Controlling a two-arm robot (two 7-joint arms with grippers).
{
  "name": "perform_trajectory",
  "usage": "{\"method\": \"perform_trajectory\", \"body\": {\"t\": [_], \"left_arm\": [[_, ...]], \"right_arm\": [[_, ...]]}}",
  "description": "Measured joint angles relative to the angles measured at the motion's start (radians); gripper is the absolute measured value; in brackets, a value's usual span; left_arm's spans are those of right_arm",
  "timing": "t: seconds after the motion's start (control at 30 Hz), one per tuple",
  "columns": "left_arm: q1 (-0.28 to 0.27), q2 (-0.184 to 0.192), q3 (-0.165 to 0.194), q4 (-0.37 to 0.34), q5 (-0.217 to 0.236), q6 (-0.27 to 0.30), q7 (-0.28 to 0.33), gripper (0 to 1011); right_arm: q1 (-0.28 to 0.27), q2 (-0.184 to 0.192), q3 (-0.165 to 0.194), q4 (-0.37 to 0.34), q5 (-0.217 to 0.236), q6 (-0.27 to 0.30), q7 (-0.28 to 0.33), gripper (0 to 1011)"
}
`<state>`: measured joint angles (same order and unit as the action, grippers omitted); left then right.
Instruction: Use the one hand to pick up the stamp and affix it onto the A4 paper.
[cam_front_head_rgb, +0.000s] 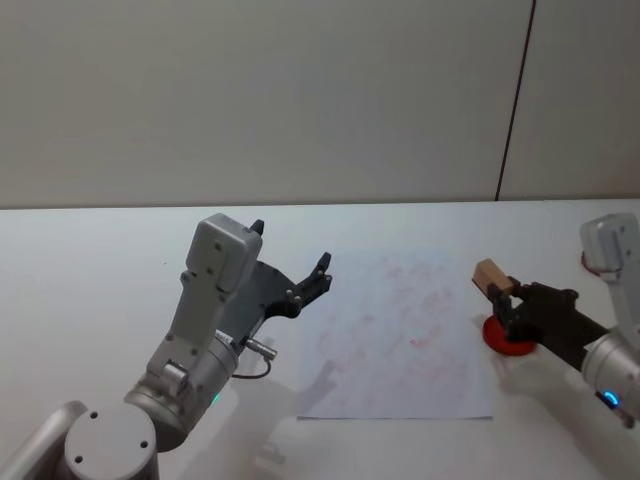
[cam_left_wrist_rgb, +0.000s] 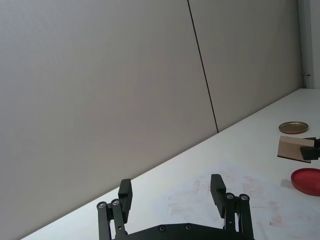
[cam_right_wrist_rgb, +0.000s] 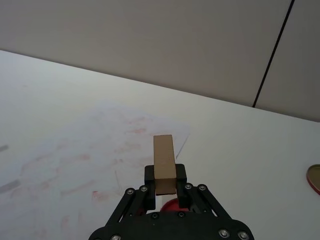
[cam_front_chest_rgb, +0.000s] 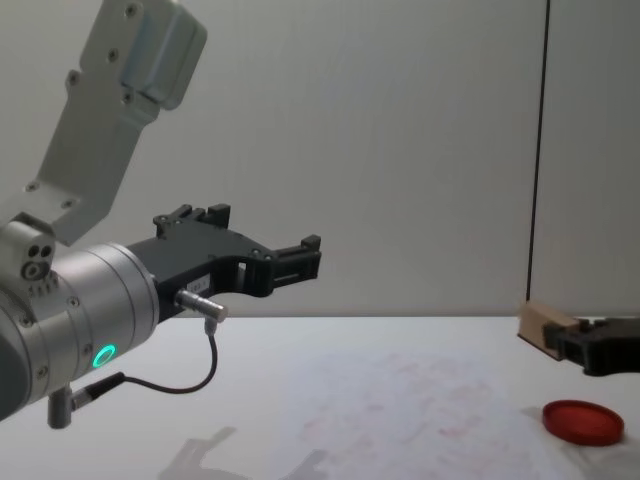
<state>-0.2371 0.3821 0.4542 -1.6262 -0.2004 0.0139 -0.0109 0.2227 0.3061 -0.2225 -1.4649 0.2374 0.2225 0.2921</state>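
The stamp (cam_front_head_rgb: 490, 273), a small tan wooden block, sticks up from my right gripper (cam_front_head_rgb: 499, 296), which is shut on its lower end. They hover just above a flat red disc (cam_front_head_rgb: 508, 341), off the right edge of the A4 paper (cam_front_head_rgb: 400, 340). The white sheet lies flat on the table with faint pinkish smudges. In the right wrist view the stamp (cam_right_wrist_rgb: 164, 162) stands between the fingers of the right gripper (cam_right_wrist_rgb: 165, 176), with the paper (cam_right_wrist_rgb: 75, 165) beyond it. My left gripper (cam_front_head_rgb: 290, 246) is open and empty, raised in the air left of the paper.
The red disc (cam_front_chest_rgb: 583, 422) lies on the table right of the paper (cam_front_chest_rgb: 400, 410). A second round lid (cam_left_wrist_rgb: 293, 127) lies farther toward the back right. The white table runs to a grey wall behind.
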Motion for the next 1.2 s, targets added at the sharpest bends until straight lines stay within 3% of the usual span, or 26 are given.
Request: {"method": "perform_trajectory", "body": {"t": [0.6,1.2], "left_arm": [[0.000,0.000,0.000,0.000,0.000,0.000,0.000,993],[0.000,0.000,0.000,0.000,0.000,0.000,0.000,993]], "right_arm": [[-0.008,0.025,0.018,0.054,-0.021,0.003,-0.002,216],[-0.007,0.023,0.017,0.094,-0.004,-0.007,0.012,214]]}}
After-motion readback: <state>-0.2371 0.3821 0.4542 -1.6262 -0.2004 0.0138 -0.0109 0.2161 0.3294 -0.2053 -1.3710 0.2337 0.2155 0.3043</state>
